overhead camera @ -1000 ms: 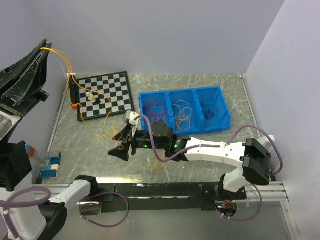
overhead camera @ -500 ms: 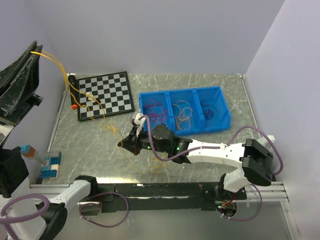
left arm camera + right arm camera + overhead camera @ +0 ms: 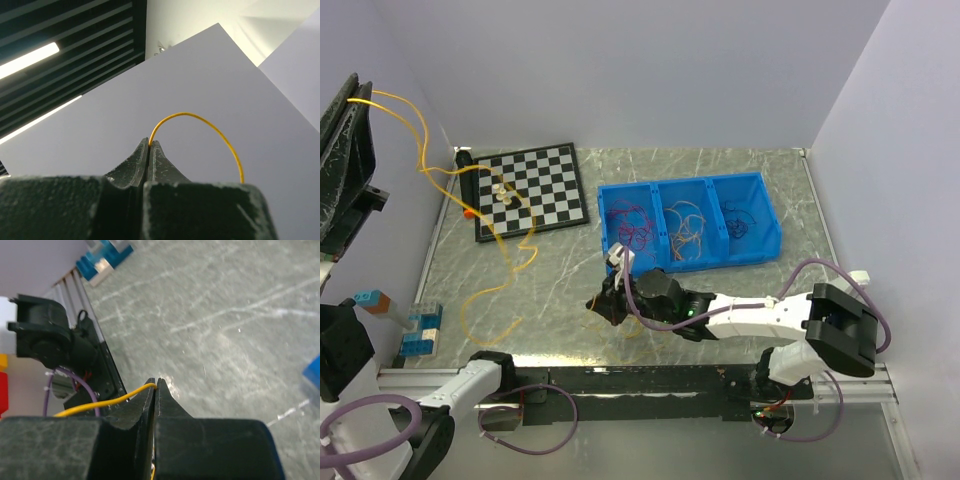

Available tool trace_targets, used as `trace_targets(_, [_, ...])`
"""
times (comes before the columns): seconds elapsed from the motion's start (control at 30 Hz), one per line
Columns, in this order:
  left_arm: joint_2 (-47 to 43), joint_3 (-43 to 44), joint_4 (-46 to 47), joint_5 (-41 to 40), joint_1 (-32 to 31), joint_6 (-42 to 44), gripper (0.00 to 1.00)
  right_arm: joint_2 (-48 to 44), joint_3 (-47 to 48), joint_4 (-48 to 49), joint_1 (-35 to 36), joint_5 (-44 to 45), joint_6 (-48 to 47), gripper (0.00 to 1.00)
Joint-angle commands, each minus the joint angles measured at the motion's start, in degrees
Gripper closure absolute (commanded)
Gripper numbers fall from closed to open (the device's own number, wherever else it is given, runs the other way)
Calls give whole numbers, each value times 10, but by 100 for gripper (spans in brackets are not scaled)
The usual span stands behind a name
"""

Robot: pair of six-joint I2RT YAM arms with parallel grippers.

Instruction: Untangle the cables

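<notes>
Yellow cable is clamped by both the left gripper, above the worktop's left edge, and the right gripper, near the front edge; further spreading is needed.

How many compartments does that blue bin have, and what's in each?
3, side by side in the blue bin: the left compartment holds mostly red wires, the middle compartment yellow-orange wires, the right compartment a dark wire. Strands may hide beneath others.
</notes>
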Motion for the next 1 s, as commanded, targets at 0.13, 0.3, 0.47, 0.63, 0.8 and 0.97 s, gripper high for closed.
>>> trace_targets(0.13, [-3,-12,9,5,6,-2,99,-77,-6,-12,-14,55,0,100])
trace_targets(0.3, [3,-53,-2,33,11,-9,99,-173,-37,-65,-35,96,-8,100])
trace_targets(0.47, [59,-73,-15,55,11,-48,99,-281,-91,-139,-37,139,10,100])
trace_targets(0.63, [164,-26,-59,-2,-81,-42,99,-388,-139,-216,-37,180,42,100])
trace_targets(0.8, [246,-13,-82,-114,-224,65,99,-446,-148,-320,-37,226,67,100])
trace_targets(0.97, [362,43,-94,-161,-270,80,99,-493,-148,-417,-37,307,122,100])
